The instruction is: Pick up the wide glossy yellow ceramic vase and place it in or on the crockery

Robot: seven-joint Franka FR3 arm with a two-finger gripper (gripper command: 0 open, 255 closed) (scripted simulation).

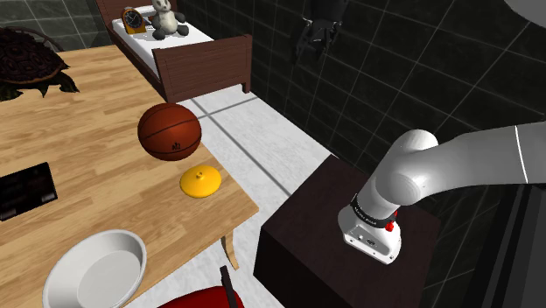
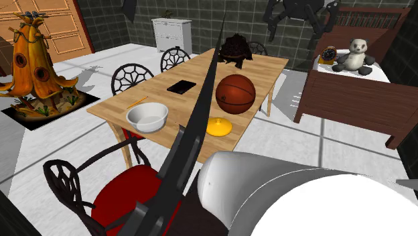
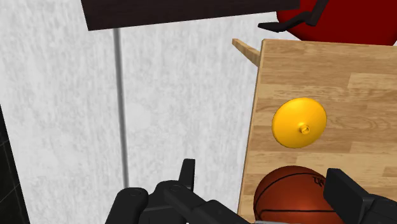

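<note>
Your end effector hangs high against the dark tiled wall in the shoulder view, off the worktop and well apart from everything on it. From the wrist view, its two fingers stand apart, clamped on nothing. Pale floor shows beyond one finger and the basketball beyond the other.

Now your target. The vase is a wide, flat, glossy yellow disc with a small neck at its middle. It sits upright on the wooden worktop, close to the edge that faces the stand. The basketball is just beside it, and in the wrist view a strip of bare wood shows between the two.

Look along that same edge and there's your bowl, white and round, on the other side of the vase from the ball. Its inside shows plain white right down to the base. The vase stands outside it, on the wood, the two apart.

Further back on the worktop you've got a flat black slab, and at the far end a dark spiky lump. A red chair is pulled up near the bowl's corner. Beyond the worktop stands a bed, carrying a teddy bear and a clock side by side.
</note>
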